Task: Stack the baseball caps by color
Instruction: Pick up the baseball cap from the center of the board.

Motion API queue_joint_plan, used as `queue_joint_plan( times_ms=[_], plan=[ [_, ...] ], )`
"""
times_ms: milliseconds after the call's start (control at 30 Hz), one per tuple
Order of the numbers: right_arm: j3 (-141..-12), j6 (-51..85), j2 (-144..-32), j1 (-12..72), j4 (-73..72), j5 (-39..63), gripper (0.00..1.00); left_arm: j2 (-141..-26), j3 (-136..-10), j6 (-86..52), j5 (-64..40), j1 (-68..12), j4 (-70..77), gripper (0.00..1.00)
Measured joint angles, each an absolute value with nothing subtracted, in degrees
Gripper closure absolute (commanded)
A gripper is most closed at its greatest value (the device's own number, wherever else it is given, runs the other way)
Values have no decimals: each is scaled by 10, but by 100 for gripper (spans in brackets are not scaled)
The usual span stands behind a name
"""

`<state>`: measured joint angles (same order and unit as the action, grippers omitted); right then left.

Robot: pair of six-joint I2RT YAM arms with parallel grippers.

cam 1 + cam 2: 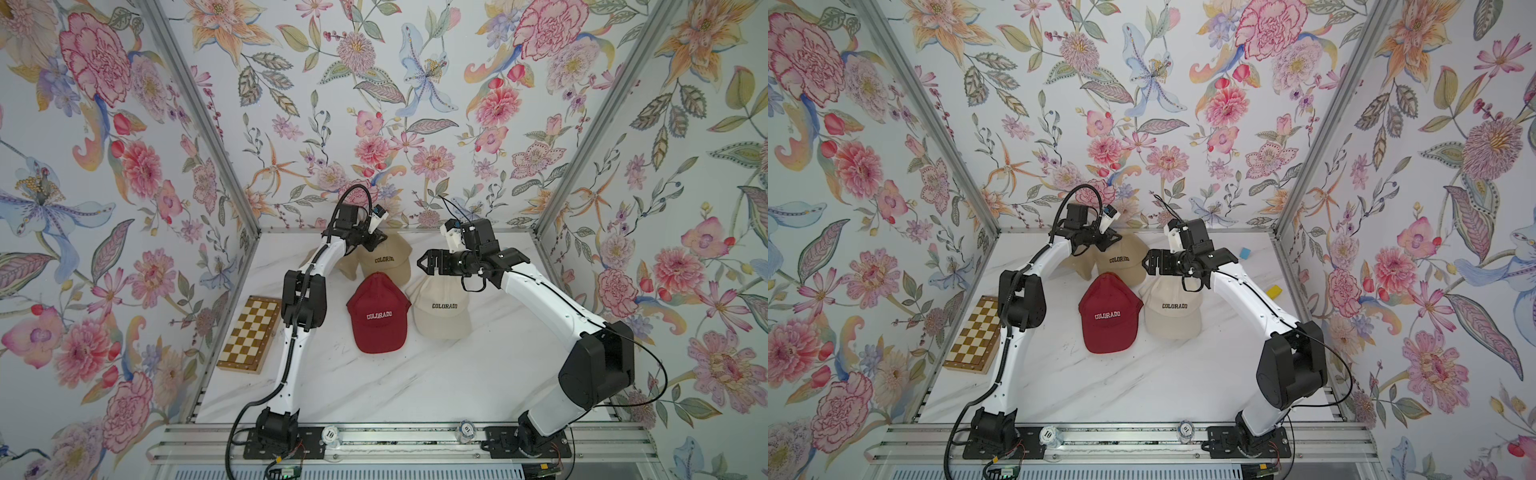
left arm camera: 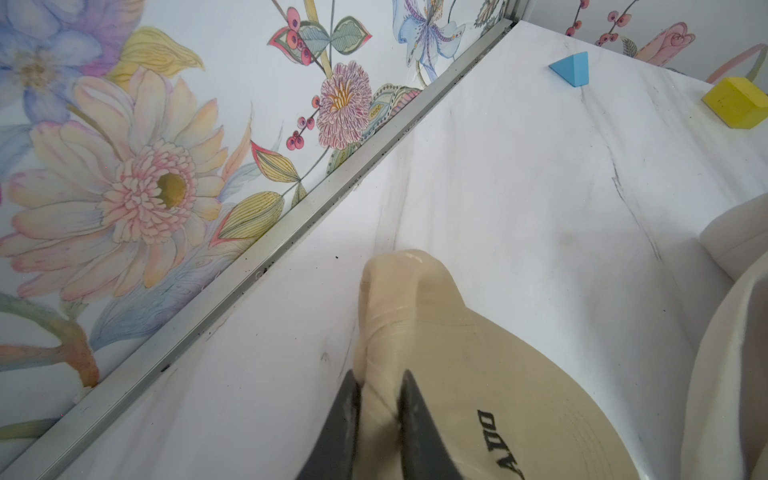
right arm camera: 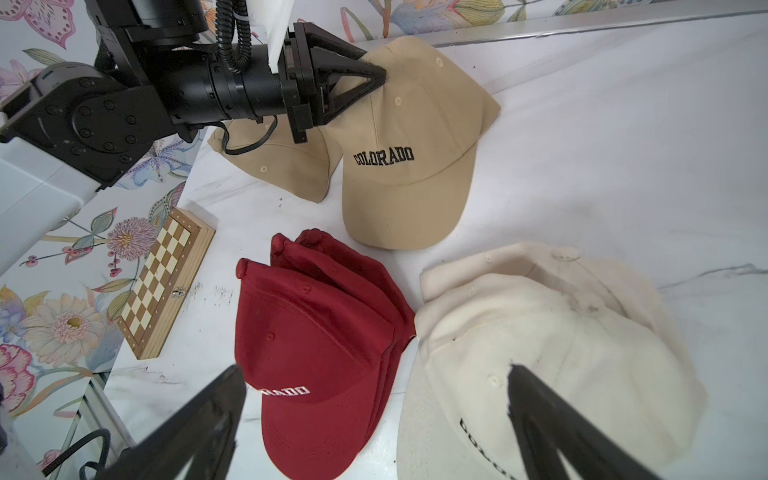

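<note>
Right gripper (image 1: 420, 265) hanging wide open and empty above red caps (image 1: 378, 320) and cream caps (image 1: 442, 316), left gripper (image 3: 381, 75) pinching tan cap (image 1: 384, 259) at twelve o'clock of the red ones

The left arm stretches toward the surface's far edge, its left gripper (image 1: 379, 240) clamped on the tan cap's (image 1: 384, 261) back. The right gripper (image 1: 420, 264) gapes wide, apparently hovering off the surface.

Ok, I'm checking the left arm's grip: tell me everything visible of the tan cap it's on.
The tan cap is soft cloth, with panels, eyelets, black COLORADO lettering and a curved brim. It lies crown up on the white table, against a second tan cap. The left gripper is shut on a pinched fold at its back.
</note>
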<state>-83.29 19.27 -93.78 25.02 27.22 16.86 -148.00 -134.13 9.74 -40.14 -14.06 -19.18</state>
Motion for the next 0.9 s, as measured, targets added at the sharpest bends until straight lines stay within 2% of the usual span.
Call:
queue_joint_plan(
  times_ms=[367,700,900],
  plan=[
    [-858,193,-944,254,279,159,1,-1464,-1292,74,-389,-138,-147,100],
    [-858,193,-943,276,281,143,1,-1367,-1192,29,-337,-144,-56,100],
    [-836,193,-911,278,282,131,1,-1319,-1175,21,-310,-155,-20,100]
  ],
)
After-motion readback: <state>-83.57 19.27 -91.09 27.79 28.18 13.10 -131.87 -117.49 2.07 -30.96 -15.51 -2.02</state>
